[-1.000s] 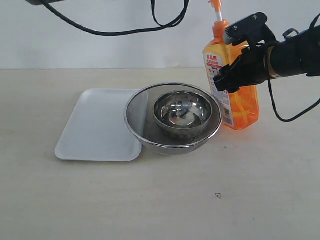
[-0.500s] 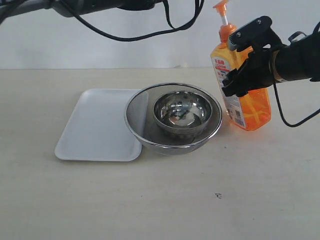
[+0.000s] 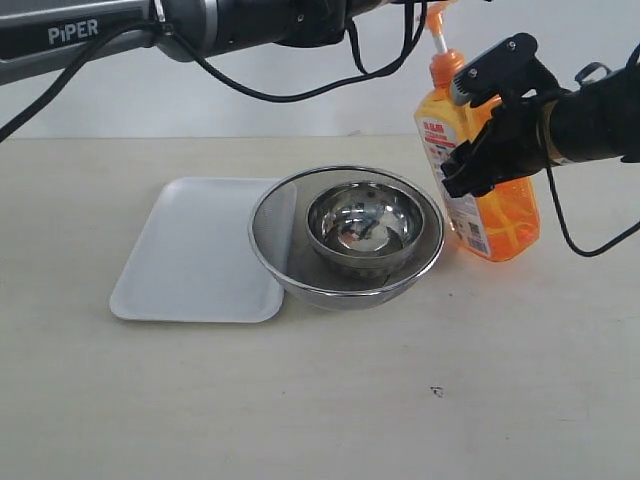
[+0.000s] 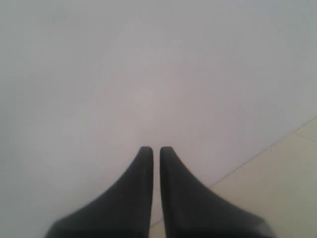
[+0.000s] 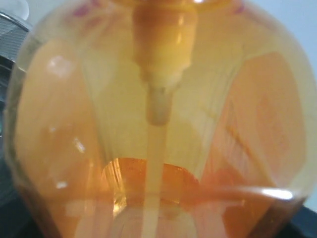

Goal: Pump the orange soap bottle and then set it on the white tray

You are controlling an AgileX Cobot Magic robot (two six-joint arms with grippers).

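The orange soap bottle [image 3: 500, 215] is at the right of the table, leaning a little, its base at the table surface. My right gripper [image 3: 485, 120] is shut on its body from the right side. In the right wrist view the translucent orange bottle [image 5: 158, 124] fills the picture and hides the fingers. The pump head [image 3: 432, 14] reaches the top edge. My left arm [image 3: 250, 20] stretches along the top towards it, its gripper hidden past that edge. The left gripper [image 4: 156, 148] shows shut and empty against the wall. The white tray [image 3: 190, 250] lies flat at the left.
A round steel mesh strainer [image 3: 275, 250] with a smaller steel bowl [image 3: 362, 225] inside stands between tray and bottle, its rim overlapping the tray's right edge. Black cables [image 3: 580, 240] hang from both arms. Bare table lies in front.
The right gripper has carried the bottle a little to the right and tilted it. The left arm has swung in along the top, from the left towards the pump head.
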